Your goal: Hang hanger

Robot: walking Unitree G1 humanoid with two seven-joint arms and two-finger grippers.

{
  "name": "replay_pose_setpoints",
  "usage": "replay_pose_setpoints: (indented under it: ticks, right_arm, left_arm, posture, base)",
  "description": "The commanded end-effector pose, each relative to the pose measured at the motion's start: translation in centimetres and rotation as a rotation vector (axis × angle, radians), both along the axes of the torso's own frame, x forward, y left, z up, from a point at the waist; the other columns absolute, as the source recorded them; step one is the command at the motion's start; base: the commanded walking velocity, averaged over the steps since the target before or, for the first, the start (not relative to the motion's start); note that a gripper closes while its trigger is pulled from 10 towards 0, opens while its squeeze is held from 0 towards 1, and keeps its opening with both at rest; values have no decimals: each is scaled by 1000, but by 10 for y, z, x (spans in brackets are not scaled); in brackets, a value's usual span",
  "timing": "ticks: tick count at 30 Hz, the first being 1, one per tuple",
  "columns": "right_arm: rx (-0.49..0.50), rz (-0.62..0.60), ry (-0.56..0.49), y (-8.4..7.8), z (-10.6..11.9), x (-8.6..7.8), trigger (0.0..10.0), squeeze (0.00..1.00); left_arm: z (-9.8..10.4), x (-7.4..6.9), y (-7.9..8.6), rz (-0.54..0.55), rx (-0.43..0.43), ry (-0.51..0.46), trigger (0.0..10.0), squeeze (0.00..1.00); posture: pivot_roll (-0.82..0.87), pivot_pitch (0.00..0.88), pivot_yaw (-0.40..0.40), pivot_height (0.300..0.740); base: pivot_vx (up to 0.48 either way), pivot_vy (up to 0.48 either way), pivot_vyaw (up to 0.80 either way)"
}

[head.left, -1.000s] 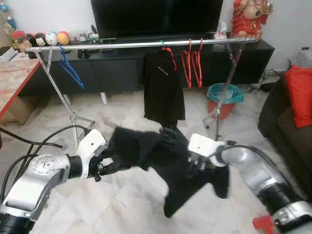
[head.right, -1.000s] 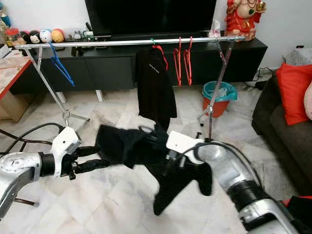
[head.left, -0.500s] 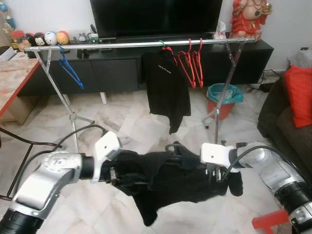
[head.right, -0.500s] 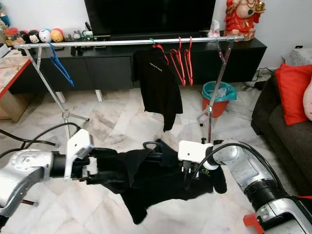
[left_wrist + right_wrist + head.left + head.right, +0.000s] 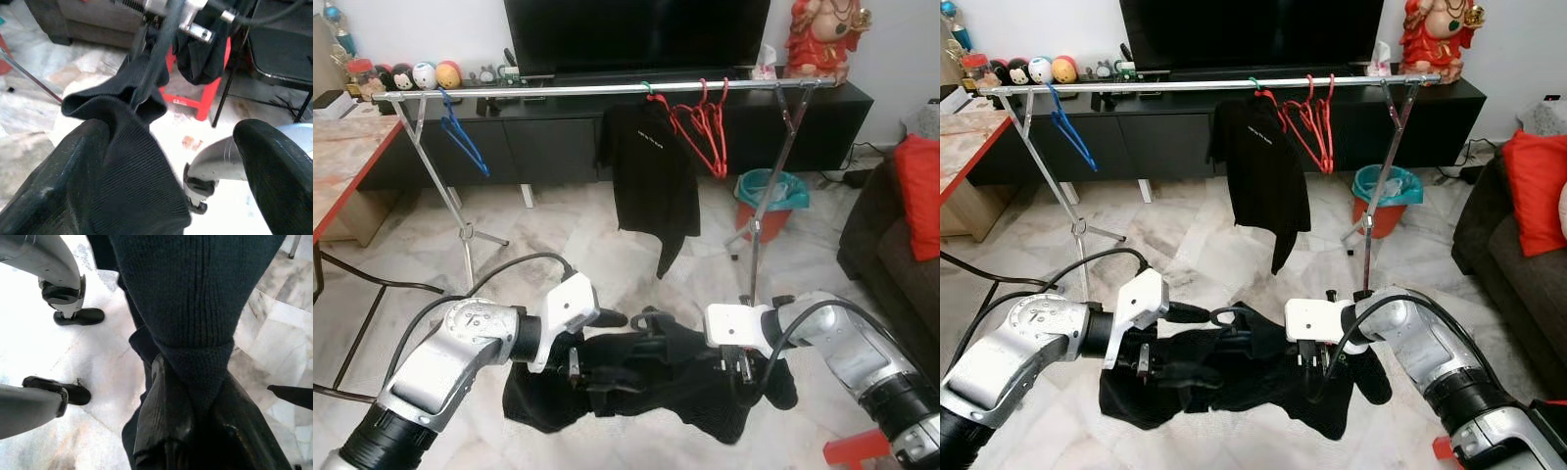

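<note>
A black T-shirt (image 5: 653, 181) hanging from the silver clothes rail (image 5: 578, 90) carries a small line of pale lettering on its chest, too small to read. No other writing is legible.

Both silver arms reach forward and inward at low height, elbows bent, their wrists facing each other across a black knitted garment (image 5: 646, 382) stretched between them above the marble floor (image 5: 558, 235). The left end effector (image 5: 592, 367) has its fingers spread wide in the left wrist view, with one finger (image 5: 54, 186) pressed against the ribbed fabric and the other standing apart; a dark hanger (image 5: 1234, 315) runs up through a bunched fold of the garment, its hook showing between the two wrists in the head views. The right end effector (image 5: 195, 431) has its two fingers pinched tight on a gathered tip of the knit, which fans out from the grip. The rest of the garment sags below both wrists, and whether its lower hem touches the floor cannot be told.

The rail stands well beyond the arms, in front of a black TV cabinet (image 5: 538, 147) and a dark television (image 5: 636, 34). On it hang a blue hanger (image 5: 460, 142) near the left end, the T-shirt on a red hanger, and a cluster of bare red hangers (image 5: 705, 127) just to its right. A teal and red bucket (image 5: 769, 201) sits by the rail's right leg, and a red cushion (image 5: 920, 191) lies on the sofa at the right.
</note>
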State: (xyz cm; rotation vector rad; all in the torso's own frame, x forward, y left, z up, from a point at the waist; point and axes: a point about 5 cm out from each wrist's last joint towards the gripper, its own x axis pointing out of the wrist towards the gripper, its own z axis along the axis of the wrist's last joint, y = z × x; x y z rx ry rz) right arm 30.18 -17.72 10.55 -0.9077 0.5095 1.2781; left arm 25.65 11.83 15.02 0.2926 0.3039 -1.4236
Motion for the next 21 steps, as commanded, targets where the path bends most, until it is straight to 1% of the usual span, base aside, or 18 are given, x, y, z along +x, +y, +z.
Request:
replay_pose_setpoints:
  ticks: [1,3,4,6,11,15,16,21]
  right_arm:
    - [44,31,-42,5,13,2,0,0]
    - [44,31,-42,5,13,2,0,0]
    - [42,33,-42,5,14,1,0,0]
    - [45,42,-42,6,15,0,0,0]
    - [51,56,-44,9,17,-1,0,0]
    - [58,74,-61,14,23,0,0,0]
    - [62,87,-68,17,25,0,0,0]
    - [78,121,-68,24,30,-5,0,0]
  left_arm:
    - [2,3,2,-14,46,-23,10000,0]
    - [2,3,2,-14,46,-23,10000,0]
    - [-1,5,8,2,81,-26,10000,0]
    - [-5,7,12,19,106,-31,10000,0]
    - [-8,8,14,28,118,-27,10000,0]
    - [-16,8,13,42,127,-11,10000,0]
    - [-19,9,11,60,127,-6,10000,0]
    - [-23,13,5,86,105,-4,10000,0]
  posture:
    - [91,0,35,740]
    - [91,0,35,740]
    - [94,0,34,740]
    - [95,0,34,740]
    - [95,0,34,740]
    - [92,0,37,740]
    - [89,0,38,740]
    - [87,0,39,740]
  base:
    - [0,0,0]
    - [0,0,0]
    - [0,0,0]
    - [0,0,0]
    - [0,0,0]
    - [0,0,0]
    - [0,0,0]
    - [0,0,0]
